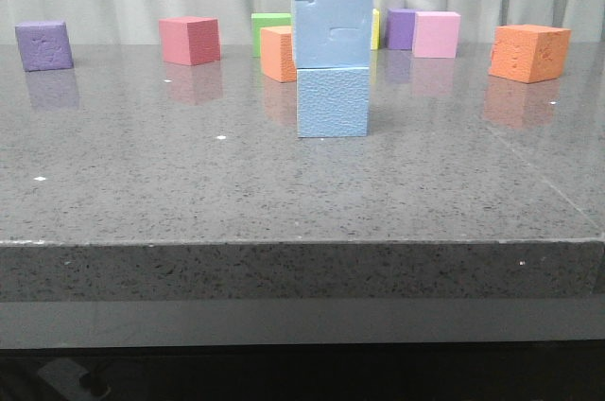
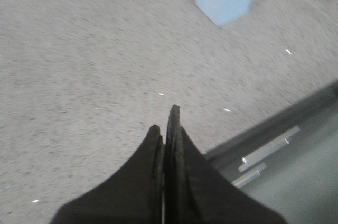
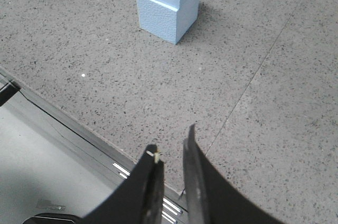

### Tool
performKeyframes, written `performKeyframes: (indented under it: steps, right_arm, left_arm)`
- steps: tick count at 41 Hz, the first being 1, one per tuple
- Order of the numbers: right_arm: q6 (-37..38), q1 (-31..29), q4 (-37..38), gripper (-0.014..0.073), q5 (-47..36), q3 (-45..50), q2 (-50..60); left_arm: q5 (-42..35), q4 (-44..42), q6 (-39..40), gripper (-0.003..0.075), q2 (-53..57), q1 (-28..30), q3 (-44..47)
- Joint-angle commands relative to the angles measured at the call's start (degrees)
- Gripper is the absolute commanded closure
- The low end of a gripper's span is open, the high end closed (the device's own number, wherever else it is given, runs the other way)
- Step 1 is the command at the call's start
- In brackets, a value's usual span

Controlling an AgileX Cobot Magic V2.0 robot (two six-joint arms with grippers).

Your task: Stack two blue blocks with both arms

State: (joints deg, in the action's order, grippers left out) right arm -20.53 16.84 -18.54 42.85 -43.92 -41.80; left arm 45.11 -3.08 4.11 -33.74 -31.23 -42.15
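Two sky-blue blocks stand stacked at the middle of the table: the upper blue block point(image 1: 331, 27) rests squarely on the lower blue block point(image 1: 333, 101). Neither gripper shows in the front view. In the left wrist view my left gripper point(image 2: 165, 121) is shut and empty, over the table near its front edge, with the stack point(image 2: 224, 2) well ahead of it. In the right wrist view my right gripper point(image 3: 171, 142) is empty, its fingers a narrow gap apart, above the table's front edge. The stack point(image 3: 161, 20) stands far ahead of it.
Smaller cubes line the back of the table: purple point(image 1: 43, 45), red point(image 1: 190, 40), green point(image 1: 269, 27), orange point(image 1: 278, 53), purple point(image 1: 401, 28), pink point(image 1: 436, 34) and orange point(image 1: 528, 52). The table's front edge point(image 1: 302, 242) runs across below.
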Motion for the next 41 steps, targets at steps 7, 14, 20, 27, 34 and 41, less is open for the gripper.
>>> performKeyframes:
  steps: [7,14,20,27,34,41]
  right_arm:
    - [-0.5,-0.4,-1.3,0.0466,-3.0,-1.3,0.1]
    - [-0.5,-0.4,-1.3,0.0466,-3.0,-1.3,0.1]
    - [-0.5,-0.4,-1.3,0.0466,-3.0,-1.3,0.1]
    - [-0.5,-0.4,-1.3,0.0466,-3.0,-1.3,0.1]
    - [-0.5,-0.4,-1.3,0.0466,-3.0,-1.3,0.1]
    - [-0.5,-0.4,-1.3,0.0466,-2.9,-1.3,0.1]
  left_arm:
    - [-19.5,-0.1,0.6,0.0741,14.7,12.0,14.7]
    - [-32.2,1.1,0.6,0.0741,25.6,18.6,27.5]
    - [-40.1,3.1,0.6,0.0741,32.3,22.3,36.2]
    - [-46.9,3.5,0.6,0.0741,35.0,22.8,42.0]
    - [-46.1,3.5,0.6,0.0741,35.1,22.8,42.6]
    - [-46.1,3.5,0.6,0.0741,35.1,22.8,42.6]
